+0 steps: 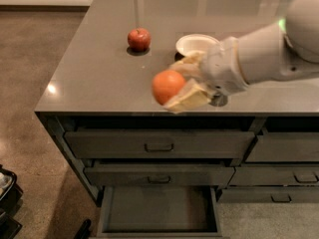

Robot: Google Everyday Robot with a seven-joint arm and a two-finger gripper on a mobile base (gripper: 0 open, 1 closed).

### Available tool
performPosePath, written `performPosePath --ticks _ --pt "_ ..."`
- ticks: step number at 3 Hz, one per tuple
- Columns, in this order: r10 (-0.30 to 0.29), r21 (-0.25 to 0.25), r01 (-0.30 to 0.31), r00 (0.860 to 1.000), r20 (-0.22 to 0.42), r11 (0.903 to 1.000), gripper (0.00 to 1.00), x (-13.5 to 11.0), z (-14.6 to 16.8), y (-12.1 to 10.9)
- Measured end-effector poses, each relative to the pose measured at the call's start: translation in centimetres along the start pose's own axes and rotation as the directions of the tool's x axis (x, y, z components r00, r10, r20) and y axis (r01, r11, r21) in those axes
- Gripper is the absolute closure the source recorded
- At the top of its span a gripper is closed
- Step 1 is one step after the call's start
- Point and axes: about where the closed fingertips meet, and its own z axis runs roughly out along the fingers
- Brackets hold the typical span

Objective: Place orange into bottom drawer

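My gripper (175,82) is shut on the orange (167,86), a round bright fruit held between two cream fingers (188,98). It hangs in the air above the counter's front edge, near the middle. The arm reaches in from the right. The bottom drawer (158,211) is pulled open below, a deep grey box with a bare floor, directly under and slightly left of the orange.
A red apple (139,39) with a stem sits on the grey counter (89,73). A white bowl (196,43) stands behind my wrist. Two shut drawers with bar handles (159,147) sit above the open one. More drawers are at right.
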Motion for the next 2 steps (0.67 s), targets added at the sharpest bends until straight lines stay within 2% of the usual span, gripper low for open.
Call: performPosePath --ticks 1,2 --pt "0.062 0.09 -0.058 0.997 -0.042 0.9942 1.0 5.8 -2.2 -2.0" --pt "0.096 0.125 -0.086 0.993 -0.074 0.9884 1.0 9.2 -3.1 -3.6"
